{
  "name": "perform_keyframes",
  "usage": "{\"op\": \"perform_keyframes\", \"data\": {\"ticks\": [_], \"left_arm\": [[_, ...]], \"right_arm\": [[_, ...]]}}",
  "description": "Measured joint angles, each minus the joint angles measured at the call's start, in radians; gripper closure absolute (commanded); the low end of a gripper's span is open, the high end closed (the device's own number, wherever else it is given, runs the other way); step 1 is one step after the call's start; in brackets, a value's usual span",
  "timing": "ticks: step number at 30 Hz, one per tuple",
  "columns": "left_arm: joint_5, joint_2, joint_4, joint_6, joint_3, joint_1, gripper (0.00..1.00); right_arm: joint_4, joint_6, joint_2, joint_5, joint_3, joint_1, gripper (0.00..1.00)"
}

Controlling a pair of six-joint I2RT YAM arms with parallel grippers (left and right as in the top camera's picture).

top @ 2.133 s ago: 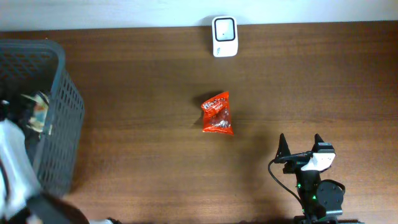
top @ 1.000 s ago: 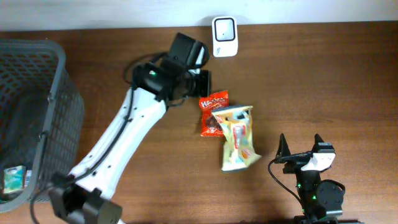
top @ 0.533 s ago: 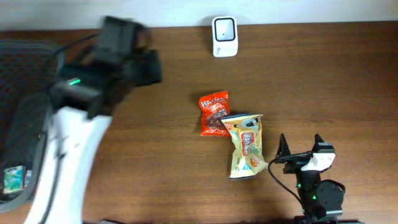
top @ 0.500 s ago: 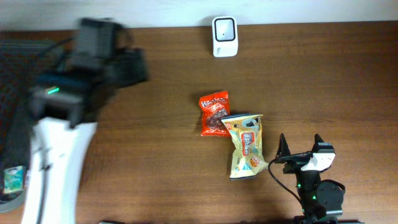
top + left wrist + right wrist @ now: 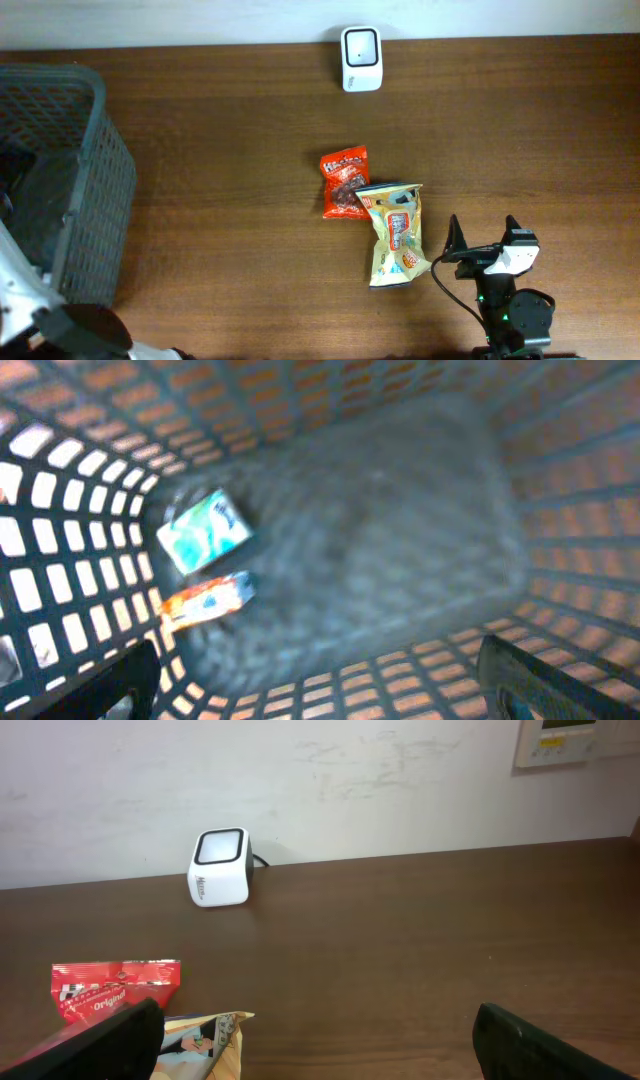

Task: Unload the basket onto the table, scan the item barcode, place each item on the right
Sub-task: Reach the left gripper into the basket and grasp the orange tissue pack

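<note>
A white barcode scanner stands at the table's far edge by the wall. Two items lie mid-table, touching: a red snack packet and a yellow snack bag. My right gripper rests open just right of the yellow bag, holding nothing. My left gripper hangs open and blurred over the inside of the grey basket. There a teal packet and an orange packet lie at the bottom.
The grey mesh basket takes up the table's left end. Part of my left arm shows at the lower left edge. Brown tabletop runs between the basket, the scanner and the two packets.
My left arm let go of the yellow bag beside the red packet, then swung left to the basket with its jaws open. The right arm has not moved.
</note>
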Motion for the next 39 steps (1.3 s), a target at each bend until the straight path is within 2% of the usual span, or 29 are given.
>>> {"op": "perform_keyframes", "data": {"ticks": [5,16,18,19,21,22,24,25,26,27,28,29,32,34,35,37,39], "left_arm": [[0.0,0.203,-0.046,-0.009,-0.026,0.014,0.01],[-0.034,0.25,0.24,-0.035,-0.416,0.15,0.03],[-0.033,0.25,0.285,-0.039,-0.465,0.149,0.21],[-0.034,0.25,0.291,-0.039,-0.48,0.149,0.33],[-0.032,0.25,0.296,-0.042,-0.489,0.148,0.47],[-0.023,0.25,0.298,-0.042,-0.501,0.149,0.58],[-0.005,0.25,0.294,-0.042,-0.507,0.149,0.54],[0.011,0.25,0.283,-0.042,-0.507,0.149,0.36],[0.017,0.25,0.27,-0.042,-0.508,0.149,0.23],[0.019,0.25,0.254,-0.042,-0.508,0.148,0.14],[0.029,0.25,0.231,-0.042,-0.508,0.149,0.13],[0.039,0.25,0.217,-0.045,-0.507,0.149,0.0],[0.089,0.245,0.186,-0.042,-0.507,0.149,0.01],[0.105,0.245,0.161,-0.042,-0.507,0.149,0.09],[0.108,0.245,0.158,-0.041,-0.507,0.149,0.25],[0.137,0.246,0.131,-0.041,-0.508,0.149,0.66],[0.148,0.246,0.124,-0.041,-0.508,0.149,0.96]], "right_arm": [[0.0,-0.001,0.0,0.0,0.0,0.0,0.02],[0.0,0.0,0.0,0.0,0.0,0.0,0.02],[0.0,0.0,0.0,0.0,0.0,0.0,0.02],[0.0,0.0,0.0,0.0,0.0,0.0,0.02],[0.0,0.0,0.0,0.0,0.0,0.0,0.02],[0.0,0.0,0.0,0.0,0.0,0.0,0.02],[0.0,0.0,0.0,0.0,0.0,0.0,0.02],[0.0,0.0,0.0,0.0,0.0,0.0,0.02],[0.0,0.0,0.0,0.0,0.0,0.0,0.01],[0.0,0.0,0.0,0.0,0.0,0.0,0.02],[0.0,0.0,0.0,0.0,0.0,0.0,0.02],[0.0,0.0,0.0,0.0,0.0,0.0,0.02],[0.0,0.0,0.0,0.0,0.0,0.0,0.02],[0.0,0.0,0.0,0.0,0.0,0.0,0.01],[0.0,0.0,0.0,0.0,0.0,0.0,0.02],[0.0,-0.001,0.0,0.0,0.0,0.0,0.02],[0.0,0.0,0.0,0.0,0.0,0.0,0.02]]}}
